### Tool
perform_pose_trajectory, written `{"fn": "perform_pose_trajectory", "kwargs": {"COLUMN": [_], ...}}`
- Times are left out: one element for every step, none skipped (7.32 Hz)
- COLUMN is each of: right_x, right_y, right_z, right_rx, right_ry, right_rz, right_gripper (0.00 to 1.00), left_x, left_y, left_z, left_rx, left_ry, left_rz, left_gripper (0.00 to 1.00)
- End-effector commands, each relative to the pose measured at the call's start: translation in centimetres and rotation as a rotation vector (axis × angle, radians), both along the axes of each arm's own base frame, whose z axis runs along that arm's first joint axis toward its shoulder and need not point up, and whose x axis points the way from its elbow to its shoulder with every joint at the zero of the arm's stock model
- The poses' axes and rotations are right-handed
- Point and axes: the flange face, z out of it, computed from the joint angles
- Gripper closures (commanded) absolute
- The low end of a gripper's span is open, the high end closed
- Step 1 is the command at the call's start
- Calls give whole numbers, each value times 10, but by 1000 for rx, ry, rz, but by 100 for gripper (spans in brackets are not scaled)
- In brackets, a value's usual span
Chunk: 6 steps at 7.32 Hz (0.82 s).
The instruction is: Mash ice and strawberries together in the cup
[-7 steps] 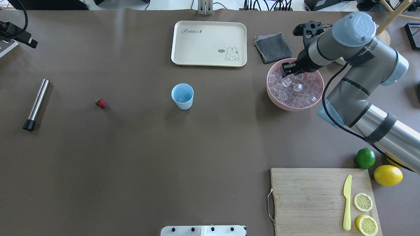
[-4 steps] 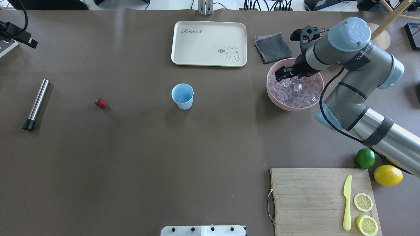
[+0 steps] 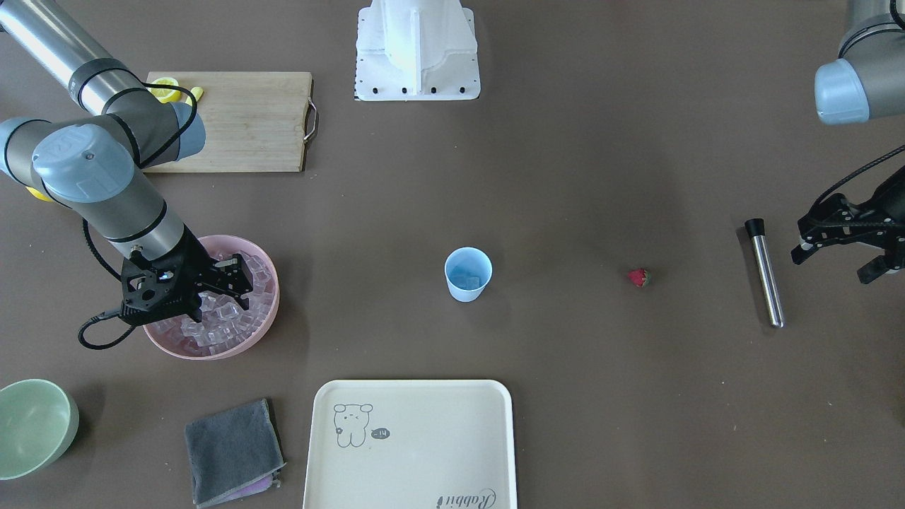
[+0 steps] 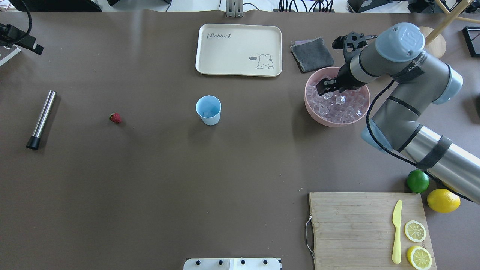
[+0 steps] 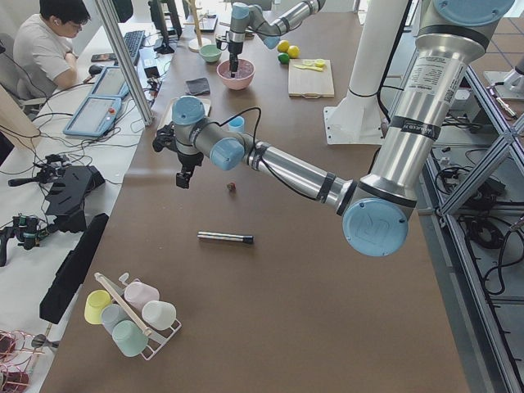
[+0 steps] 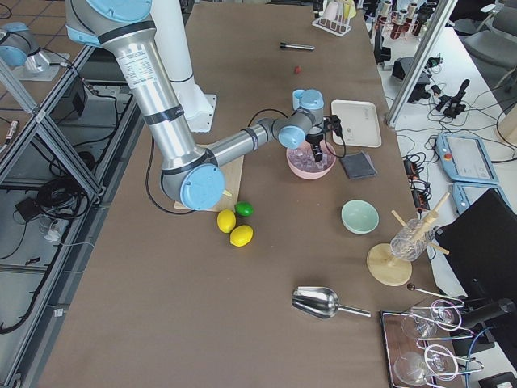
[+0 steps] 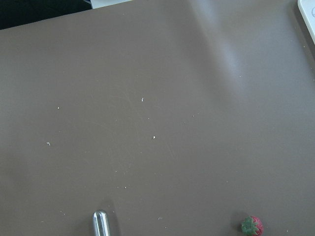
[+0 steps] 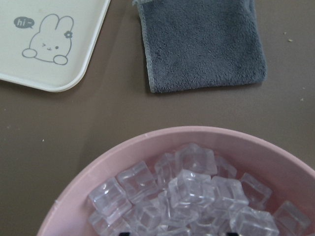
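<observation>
The right tool [image 4: 323, 87] dips its fingertips among the ice [image 8: 197, 191]; its wrist view's bottom edge crops them and the pink bowl [image 8: 98, 172]. The left wrist view shows the steel muddler's [image 7: 101, 222] tip and the strawberry.

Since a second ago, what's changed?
The right gripper shifted slightly across the ice in the pink bowl, toward the cup side and the robot. Its jaws are open. The cup, strawberry, metal rod and tray are unmoved.
</observation>
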Motion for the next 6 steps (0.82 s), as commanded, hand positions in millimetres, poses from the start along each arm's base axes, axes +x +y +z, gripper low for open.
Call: {"fn": "perform_pose_trajectory", "kwargs": {"right_x": [1, -1, -2, -5, -7, -8], "right_y": [1, 3, 3, 5, 5, 5], "right_z": [3, 6, 5, 6, 4, 4], "right_rx": [-6, -8, -7, -6, 0, -2], "right_ry": [3, 6, 5, 8, 10, 12], "right_rz": [5, 3, 1, -3, 1, 1], "right_gripper": [44, 44, 44, 44, 49, 63], "left_x": [0, 0, 0, 0, 0, 0], "left_y": [0, 0, 0, -1, -1, -2], "left_z": [0, -1, 0, 1, 0, 1], "left_rx": [-4, -2, -4, -5, -5, -5], "left_ry": [1, 1, 1, 0, 1, 0], "left_rz": [-2, -2, -2, -2, -3, -2], "left_gripper": [2, 2, 2, 2, 2, 2]}}
